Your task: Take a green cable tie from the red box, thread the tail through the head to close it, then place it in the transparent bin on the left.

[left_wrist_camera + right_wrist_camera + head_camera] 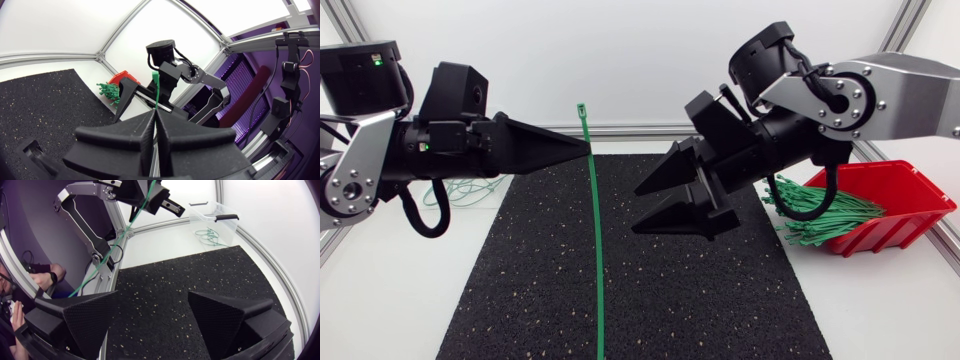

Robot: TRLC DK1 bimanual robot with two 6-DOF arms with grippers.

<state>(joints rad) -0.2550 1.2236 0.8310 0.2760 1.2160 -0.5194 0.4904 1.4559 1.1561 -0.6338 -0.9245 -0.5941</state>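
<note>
Left gripper [588,148] pinches tie [596,250]; red box [912,192] holds ties [825,215].

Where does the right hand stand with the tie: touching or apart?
Apart. The right wrist view shows the right hand open and bare, with the tie far ahead in the left hand.

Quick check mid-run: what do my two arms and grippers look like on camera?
The left arm and right arm have silver-grey links with black joints. Each trails a looping black cable. The left gripper and right gripper are matte black with broad wedge fingers. A small green light shows on the left arm.
</note>
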